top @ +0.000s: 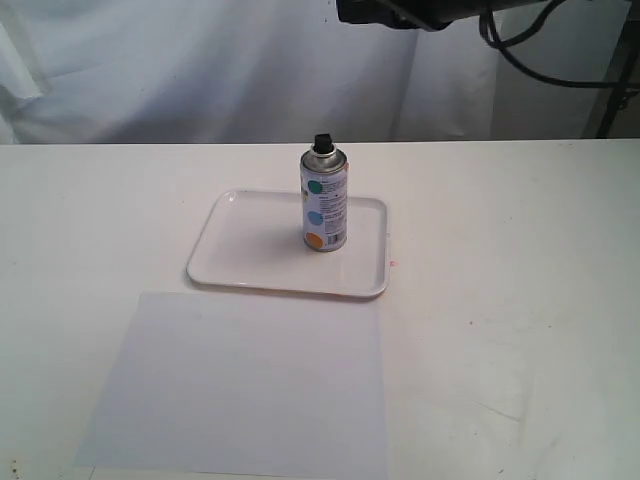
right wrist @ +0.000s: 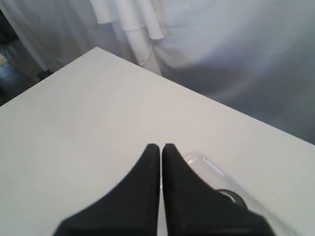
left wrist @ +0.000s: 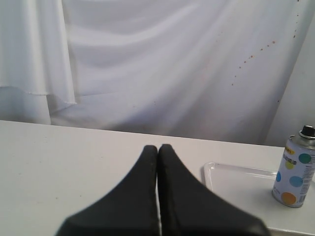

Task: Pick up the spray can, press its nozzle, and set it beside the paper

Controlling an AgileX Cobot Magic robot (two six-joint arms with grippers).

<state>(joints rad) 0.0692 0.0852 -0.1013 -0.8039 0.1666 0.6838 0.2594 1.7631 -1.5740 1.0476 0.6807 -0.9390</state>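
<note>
The spray can stands upright on a white rimmed tray, its black nozzle on top. The paper lies flat on the table in front of the tray. Only my right gripper shows in the exterior view. In the left wrist view my left gripper is shut and empty above the table, with the spray can and tray off to one side. My right gripper is also shut and empty. A tray corner and a round dark rim peek out behind one finger.
A white table carries everything, with white cloth hanging behind it. Dark hardware with cables hangs at the top edge of the exterior view. A table edge and dark floor show in the right wrist view.
</note>
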